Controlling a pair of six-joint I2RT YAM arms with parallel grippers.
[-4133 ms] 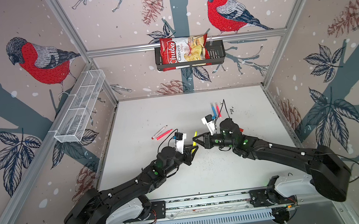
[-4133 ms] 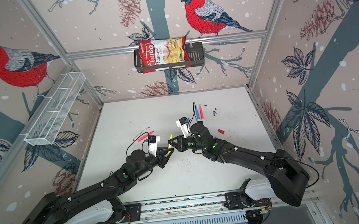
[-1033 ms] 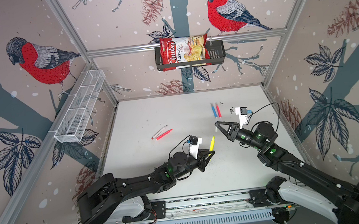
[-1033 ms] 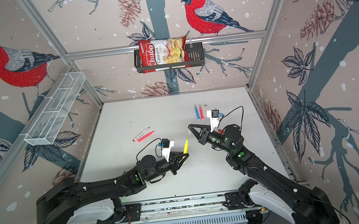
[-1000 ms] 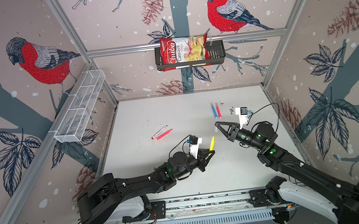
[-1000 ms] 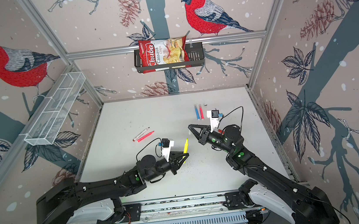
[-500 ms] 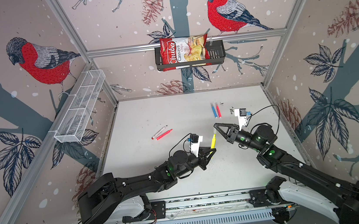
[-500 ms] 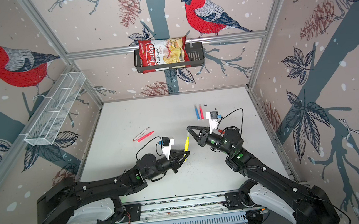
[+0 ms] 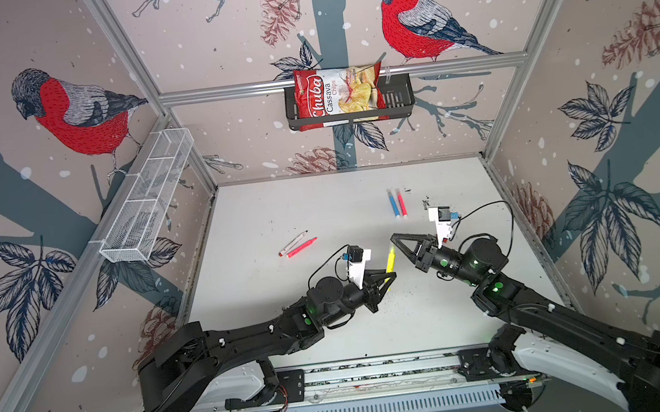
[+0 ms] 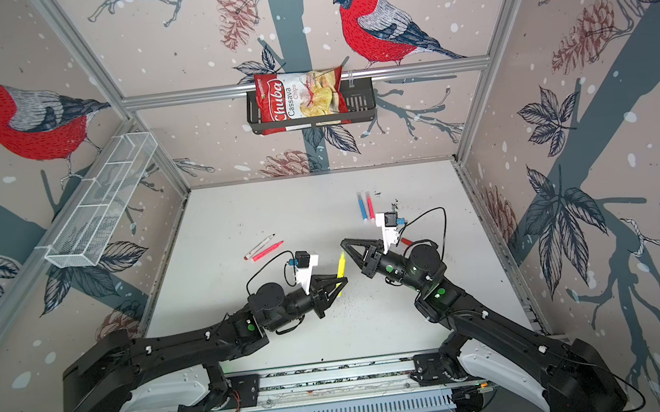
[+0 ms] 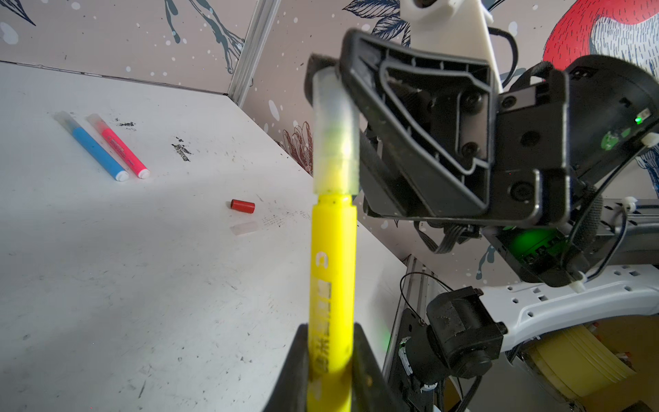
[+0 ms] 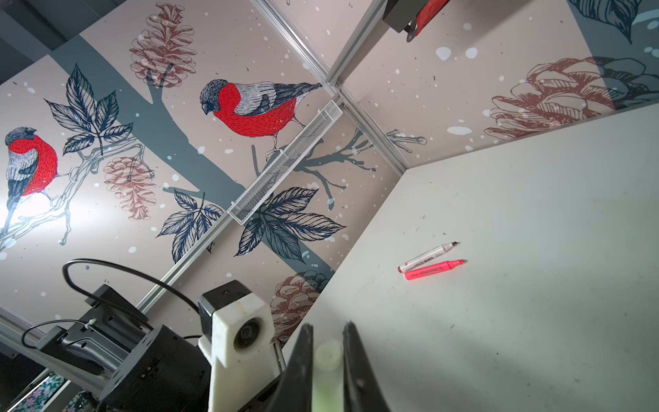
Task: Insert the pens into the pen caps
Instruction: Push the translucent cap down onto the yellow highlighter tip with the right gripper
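My left gripper [image 9: 388, 279] [image 11: 330, 339] is shut on the lower barrel of a yellow pen [image 9: 390, 260] [image 11: 333, 271], held upright above the table. My right gripper [image 9: 393, 236] [image 12: 327, 326] is shut on a translucent whitish pen cap [image 11: 335, 135] [image 12: 327, 353]. In the left wrist view this cap sits over the yellow pen's tip, down to the barrel's shoulder. A blue pen [image 9: 393, 204] and a pink pen [image 9: 401, 203] lie capped at the back. A white pen [image 9: 292, 243] and another pink pen [image 9: 301, 247] lie uncapped to the left.
A red cap [image 11: 242, 206] and a loose translucent cap [image 11: 244, 228] lie on the table under the right arm. A wire basket [image 9: 144, 201] hangs on the left wall. A black basket with a chips bag [image 9: 346, 96] hangs on the back wall.
The two grippers have moved up and a little to the right, and the cap now sits on the yellow pen's tip. Both stay shut.
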